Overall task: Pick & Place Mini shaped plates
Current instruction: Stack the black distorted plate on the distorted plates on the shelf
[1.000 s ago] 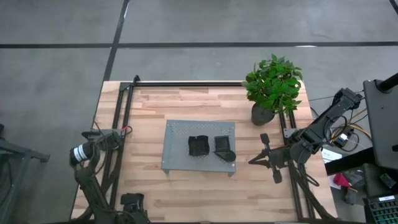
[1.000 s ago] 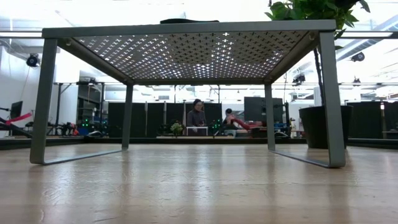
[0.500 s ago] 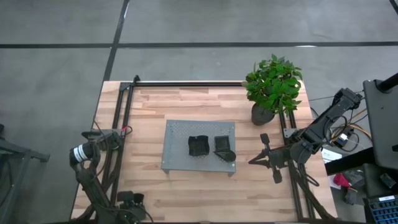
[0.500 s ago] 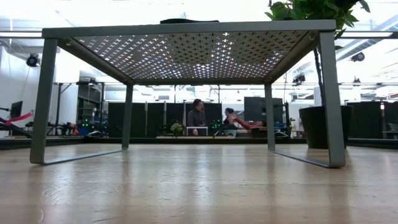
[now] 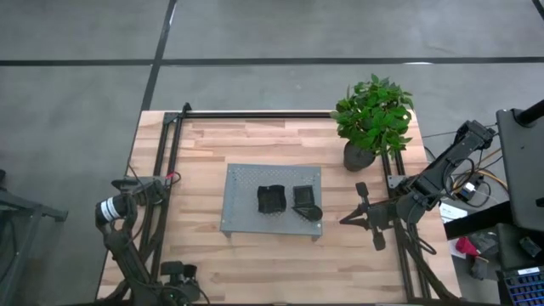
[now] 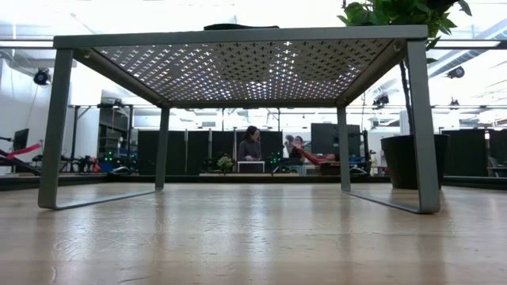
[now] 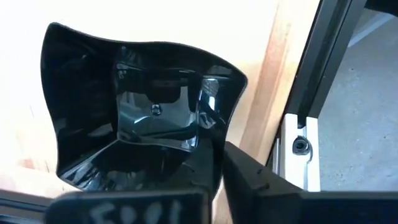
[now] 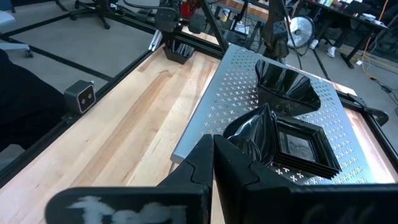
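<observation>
A glossy black wavy-edged mini plate (image 7: 143, 118) lies on the wood at the table's near left corner, beside the black frame rail. My left gripper (image 5: 176, 274) stands over it, shut on its rim. The grey perforated tray (image 5: 272, 223) stands mid-table on its legs. On it lie another wavy plate (image 8: 286, 87), a stack of square plates (image 8: 298, 146) and a teardrop-like one (image 8: 252, 134). My right gripper (image 5: 347, 219) is shut and empty, just right of the tray. My left gripper pinches the plate's upturned rim (image 7: 210, 163) at one corner. One finger (image 7: 261, 186) is outside the wall and the other over the hollow. The fingers come from above, pointing down. Whether the plate is clear of the wood, I cannot tell.
A green plant in a dark pot (image 5: 361, 155) stands at the table's far right. Black frame rails (image 5: 161, 195) run along the left and right edges. People sit in the room behind the table in the low view. Bare wood lies in front of the tray.
My left gripper has shifted a little toward the table's left edge at the near left corner, and its dark shape has drawn narrower over the plate. The right arm and the plates on the tray have kept still.
</observation>
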Controlling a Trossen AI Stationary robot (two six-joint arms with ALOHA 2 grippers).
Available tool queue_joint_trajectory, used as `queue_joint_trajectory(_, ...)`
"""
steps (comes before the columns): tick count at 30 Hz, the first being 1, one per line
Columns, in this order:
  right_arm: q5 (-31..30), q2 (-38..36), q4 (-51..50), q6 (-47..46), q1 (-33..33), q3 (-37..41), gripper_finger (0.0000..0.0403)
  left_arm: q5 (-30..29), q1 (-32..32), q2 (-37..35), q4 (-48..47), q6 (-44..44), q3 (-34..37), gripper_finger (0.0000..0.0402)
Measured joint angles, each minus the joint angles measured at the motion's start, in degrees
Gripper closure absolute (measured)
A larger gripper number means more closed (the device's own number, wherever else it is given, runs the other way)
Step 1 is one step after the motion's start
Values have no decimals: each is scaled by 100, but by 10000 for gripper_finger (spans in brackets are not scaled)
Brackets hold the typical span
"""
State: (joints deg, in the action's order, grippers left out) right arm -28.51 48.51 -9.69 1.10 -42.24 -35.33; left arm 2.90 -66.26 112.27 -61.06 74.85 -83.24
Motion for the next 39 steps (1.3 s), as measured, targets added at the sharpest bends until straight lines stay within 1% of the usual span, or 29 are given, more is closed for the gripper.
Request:
queue_joint_trajectory(3, 0, 0, 0, 0, 0, 0, 394, 4, 37, 0, -33, 0, 0, 396)
queue_joint_trajectory(12, 0, 0, -2, 0, 0, 0, 394, 15, 157, 0, -112, -24, -165, 400)
queue_joint_trajectory(18, 0, 0, 0, 0, 0, 2, 394, 4, 253, 0, -598, -167, -603, 401)
queue_joint_trajectory(21, 0, 0, 0, 0, 0, 1, 394, -108, 307, 0, -910, -277, -891, 401)
queue_joint_trajectory(30, 0, 0, 0, 0, 0, 0, 394, -978, 521, 0, -1485, -815, -1907, 401)
queue_joint_trajectory(33, 0, 0, 0, 0, 0, 2, 394, -1314, 618, -2, -1530, -1167, -2308, 401)
queue_joint_trajectory(36, 0, 0, 0, -2, 0, 2, 394, -1890, 738, -2, -1549, -1725, -2705, 401)
queue_joint_trajectory(39, 0, 0, 0, 0, 0, 2, 394, -2602, 895, -2, -1548, -2448, -3106, 401)
